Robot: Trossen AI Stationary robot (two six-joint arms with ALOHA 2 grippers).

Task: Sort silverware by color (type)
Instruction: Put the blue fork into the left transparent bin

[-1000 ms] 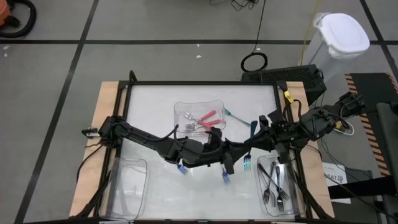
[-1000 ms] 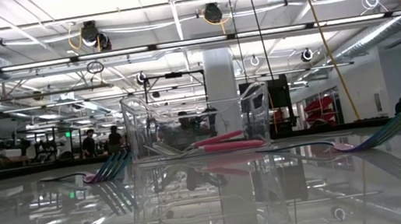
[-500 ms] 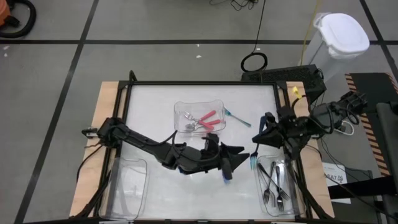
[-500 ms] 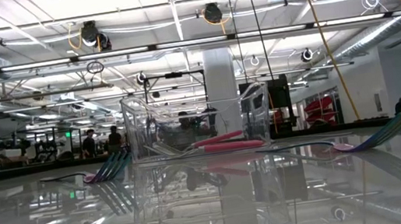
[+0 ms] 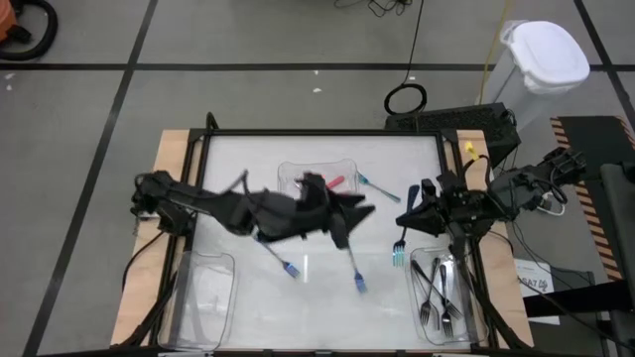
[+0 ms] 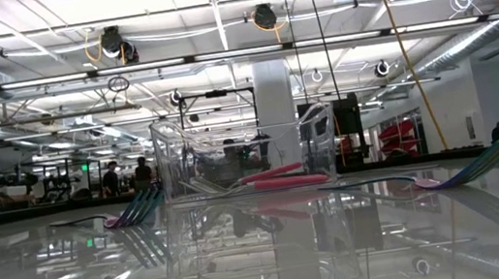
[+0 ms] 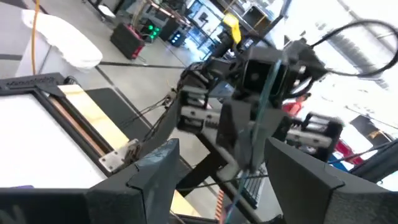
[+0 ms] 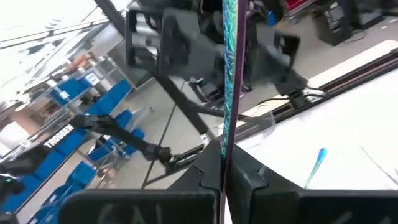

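White tabletop (image 5: 248, 159) fills my high view, framed in pale wood. Nearest me, a clear plastic tray (image 5: 443, 297) at the right front corner holds dark grey metal forks (image 5: 434, 288); an empty clear tray (image 5: 203, 297) sits at the left front. Two blue-handled utensils (image 5: 357, 281) lie loose mid-table. My right gripper (image 5: 405, 220) stays clamped on a teal-handled fork (image 5: 399, 248) beside that tray. My left gripper (image 5: 359, 210), fingers now spread and empty, has lifted back over the centre clear tray (image 5: 294, 178), hiding most of the pink-handled utensils (image 5: 334, 182) inside.
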